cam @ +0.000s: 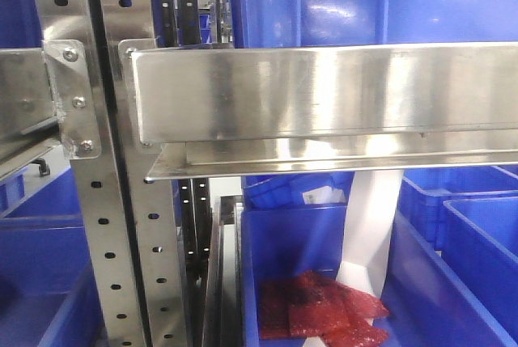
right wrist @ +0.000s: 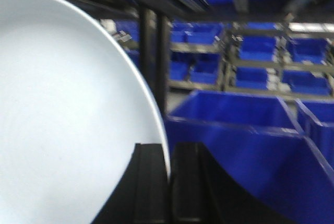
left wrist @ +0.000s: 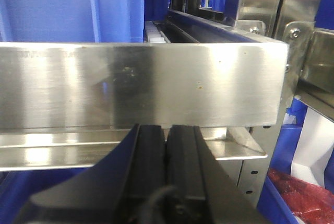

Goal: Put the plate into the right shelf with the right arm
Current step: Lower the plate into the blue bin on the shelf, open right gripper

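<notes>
The white plate (right wrist: pixel 62 119) fills the left half of the right wrist view, held on edge. My right gripper (right wrist: pixel 168 153) is shut on the plate's rim, one black finger on each side of it. Beyond it lie blue bins (right wrist: pixel 235 114) of the right shelf, under a dark beam. In the front view the right shelf (cam: pixel 324 96) shows as a shiny steel beam with perforated uprights; neither the plate nor the right arm appears there. My left gripper (left wrist: pixel 167 130) is shut with nothing in it, close below a steel beam (left wrist: pixel 141 85).
A blue bin (cam: pixel 324 266) below the beam holds red packets (cam: pixel 324 311) and a white strip (cam: pixel 368 234). More blue bins (cam: pixel 461 226) stand to the right. Perforated steel uprights (cam: pixel 105 234) rise on the left. Further rows of blue bins (right wrist: pixel 261 51) stand in the background.
</notes>
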You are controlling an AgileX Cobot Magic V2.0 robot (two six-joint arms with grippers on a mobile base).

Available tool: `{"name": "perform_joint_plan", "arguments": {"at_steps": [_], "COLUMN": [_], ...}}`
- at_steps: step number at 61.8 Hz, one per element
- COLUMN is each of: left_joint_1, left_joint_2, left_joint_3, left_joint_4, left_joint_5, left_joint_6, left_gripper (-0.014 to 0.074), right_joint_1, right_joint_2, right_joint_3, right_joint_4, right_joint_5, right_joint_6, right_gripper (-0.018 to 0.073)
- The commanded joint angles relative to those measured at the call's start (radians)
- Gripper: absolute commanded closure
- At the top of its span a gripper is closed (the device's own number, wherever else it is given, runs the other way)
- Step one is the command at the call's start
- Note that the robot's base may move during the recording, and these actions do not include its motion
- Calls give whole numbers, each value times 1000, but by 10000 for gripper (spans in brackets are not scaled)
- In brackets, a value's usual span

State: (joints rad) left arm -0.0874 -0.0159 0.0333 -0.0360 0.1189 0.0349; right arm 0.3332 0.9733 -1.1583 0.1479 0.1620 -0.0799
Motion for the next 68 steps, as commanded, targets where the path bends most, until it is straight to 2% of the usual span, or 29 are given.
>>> {"name": "perform_joint_plan", "arguments": {"at_steps": [1, 13, 26, 33, 43, 46, 61, 68], "left_joint_1": [-6, -6, -6, -6, -6, -6, -6, -6], "left_joint_2": [-7, -7, -7, -7, -7, -7, -7, -7], "left_joint_3": [8, 8, 8, 8, 8, 8, 8, 8], "left_joint_4": [-6, -6, -6, -6, -6, -6, -6, -6], "left_joint_5": [-86, -86, -86, -86, -86, -86, -86, -86], "left_joint_6": [-3, -3, -3, -3, -3, -3, -3, -3], "left_gripper": [643, 643, 643, 643, 643, 643, 643, 643], "right_joint_1": [-57, -133, -145, -145, -144, -144, -144, -144], "right_joint_2": [51, 162, 268, 299, 325, 324, 295, 228], "right_joint_3": [-48, -48, -49, -49, -49, -49, -49, -49], "right_joint_4": [3, 3, 3, 3, 3, 3, 3, 3], "right_joint_5": [-118, -224, -286, -277, -277, -279, -277, -230], "right_joint_6": [4, 4, 4, 4, 4, 4, 4, 4], "right_gripper": [496, 496, 459, 323, -24, -91, -73, -73]}}
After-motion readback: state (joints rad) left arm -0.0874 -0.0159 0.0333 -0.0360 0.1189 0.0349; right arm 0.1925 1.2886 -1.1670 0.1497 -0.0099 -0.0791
